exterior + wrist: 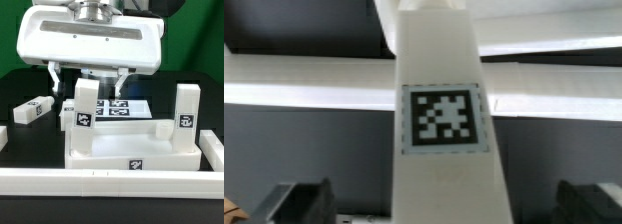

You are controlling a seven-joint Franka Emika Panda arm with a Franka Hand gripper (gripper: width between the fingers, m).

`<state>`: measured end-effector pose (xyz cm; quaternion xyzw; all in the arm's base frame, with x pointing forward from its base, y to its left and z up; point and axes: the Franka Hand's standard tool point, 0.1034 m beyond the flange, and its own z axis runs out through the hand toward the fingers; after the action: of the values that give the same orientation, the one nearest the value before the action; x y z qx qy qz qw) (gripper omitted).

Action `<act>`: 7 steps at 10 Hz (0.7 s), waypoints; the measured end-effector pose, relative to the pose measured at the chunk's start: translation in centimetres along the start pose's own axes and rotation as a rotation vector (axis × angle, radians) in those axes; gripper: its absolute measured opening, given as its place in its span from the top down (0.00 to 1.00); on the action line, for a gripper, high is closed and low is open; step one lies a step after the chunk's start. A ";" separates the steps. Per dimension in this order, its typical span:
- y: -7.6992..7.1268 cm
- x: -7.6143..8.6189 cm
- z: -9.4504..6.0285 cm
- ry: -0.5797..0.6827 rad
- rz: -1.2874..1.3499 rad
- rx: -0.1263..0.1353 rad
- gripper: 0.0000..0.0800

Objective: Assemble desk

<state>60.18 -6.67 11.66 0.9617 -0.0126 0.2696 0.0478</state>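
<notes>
Upright leg (445,120) stands inside the parted pincer (445,200), touching neither jaw.

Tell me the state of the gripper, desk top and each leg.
gripper: open, straddling a standing leg.
desk top: lying flat, two legs standing on it.
leg under the gripper: upright at a corner, not gripped.
other standing leg: upright at a corner.
loose leg: lying on its side on the table.

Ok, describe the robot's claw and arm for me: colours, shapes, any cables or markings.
The claw has a wide white body with rounded corners under a grey metal wrist ring. Its two fingers are slim and pale. No cables or markings show on it.
</notes>
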 end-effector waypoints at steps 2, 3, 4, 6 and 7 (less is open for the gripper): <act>0.0 0.2 -0.2 -0.008 0.002 0.005 0.19; 0.0 0.7 -0.7 -0.018 0.005 0.014 0.19; -0.2 1.4 -1.5 -0.034 0.008 0.029 0.19; 0.0 2.4 -2.6 -0.042 0.014 0.041 0.19; -0.2 2.0 -2.5 -0.062 0.014 0.048 0.19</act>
<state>60.65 -6.18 14.77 0.9704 -0.0144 0.2402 0.0223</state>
